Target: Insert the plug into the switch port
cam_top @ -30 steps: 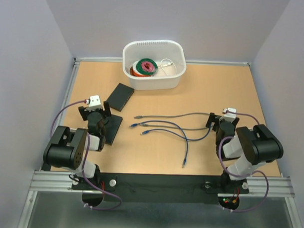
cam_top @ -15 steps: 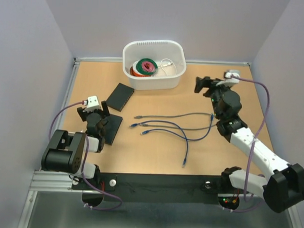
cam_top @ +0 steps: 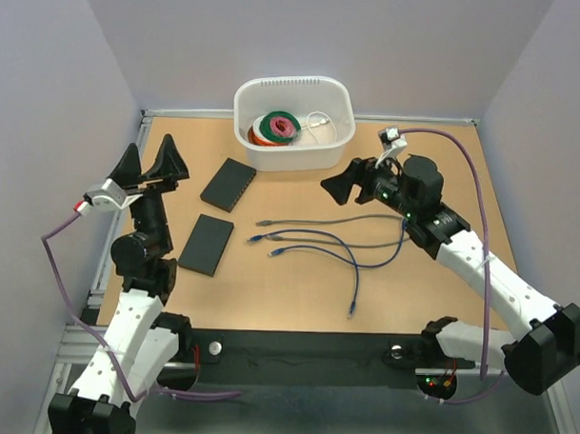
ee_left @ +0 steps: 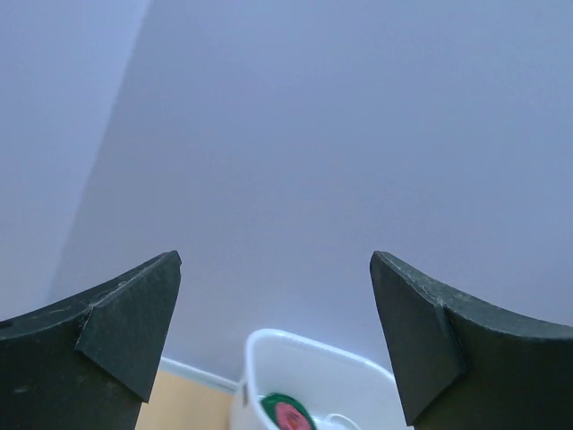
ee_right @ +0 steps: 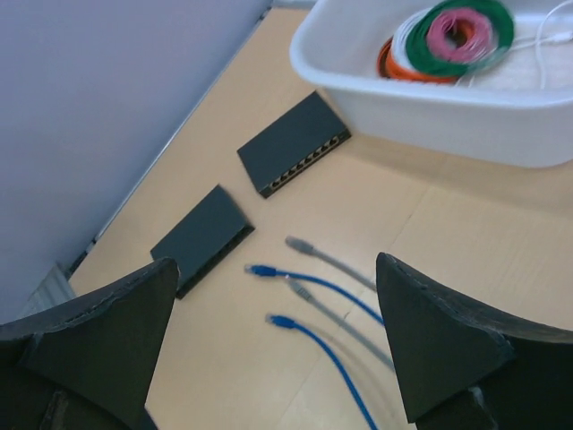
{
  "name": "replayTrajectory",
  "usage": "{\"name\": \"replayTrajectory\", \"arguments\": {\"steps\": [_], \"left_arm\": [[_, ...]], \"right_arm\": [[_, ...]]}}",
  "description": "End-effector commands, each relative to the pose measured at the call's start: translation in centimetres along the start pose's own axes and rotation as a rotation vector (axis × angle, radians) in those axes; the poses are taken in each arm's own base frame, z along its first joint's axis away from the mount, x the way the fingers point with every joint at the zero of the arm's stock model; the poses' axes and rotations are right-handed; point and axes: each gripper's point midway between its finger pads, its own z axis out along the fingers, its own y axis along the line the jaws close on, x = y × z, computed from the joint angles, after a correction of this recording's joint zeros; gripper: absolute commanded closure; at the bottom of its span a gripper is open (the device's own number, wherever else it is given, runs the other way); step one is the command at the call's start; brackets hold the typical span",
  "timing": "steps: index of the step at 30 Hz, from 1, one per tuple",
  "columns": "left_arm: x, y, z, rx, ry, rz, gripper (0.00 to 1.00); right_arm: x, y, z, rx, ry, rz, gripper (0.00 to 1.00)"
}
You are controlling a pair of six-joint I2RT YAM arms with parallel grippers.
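Blue plug (cam_top: pixel 254 239) laid on counter (cam_top: pixel 268 294), apart from black switch (cam_top: pixel 228 184) | right tool (cam_top: pixel 346 181), left tool (cam_top: pixel 149 164) spread wide, nothing held | risk: grey plug (cam_top: pixel 261 221) beside could be pinched instead, plugs crowded

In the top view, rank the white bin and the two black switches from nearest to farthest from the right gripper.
From the right gripper:
1. white bin, just beyond it
2. rear switch, to its left
3. front switch, left and nearer the bases

Overhead camera spans the worktop (cam_top: pixel 296 303); left wrist faces the far wall (ee_left: pixel 358 134), right wrist looks down leftward; all share the bin (cam_top: pixel 292 158).
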Motion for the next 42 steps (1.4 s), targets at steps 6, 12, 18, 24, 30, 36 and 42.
{"name": "replayTrajectory", "arguments": {"steps": [6,12,18,24,30,36,42], "left_arm": [[3.6,-7.0,-0.9,0.324,0.344,-0.036,0.01],[4.4,-0.6,-1.4,-0.029,0.544,0.166,0.05],[7.0,1.5,-5.0,-0.029,0.695,0.272,0.15],[9.3,3.1,-7.5,-0.051,0.720,0.263,0.15],[10.8,3.9,-7.0,-0.083,0.767,0.294,0.20],[11.2,3.9,-7.2,-0.082,0.780,0.291,0.22],[11.5,3.9,-7.3,-0.081,0.787,0.288,0.23]], "right_arm": [[6.5,6.2,0.7,-0.022,0.296,-0.206,0.05],[11.4,7.7,1.6,0.038,0.413,-0.320,0.05],[13.5,7.1,3.7,0.054,0.473,-0.372,0.12],[16.7,6.5,4.9,0.018,0.571,-0.422,0.28],[19.8,5.9,5.8,-0.016,0.656,-0.453,0.44],[21.8,6.1,6.6,-0.069,0.711,-0.468,0.47],[23.1,5.8,7.3,-0.098,0.745,-0.510,0.47]]}}
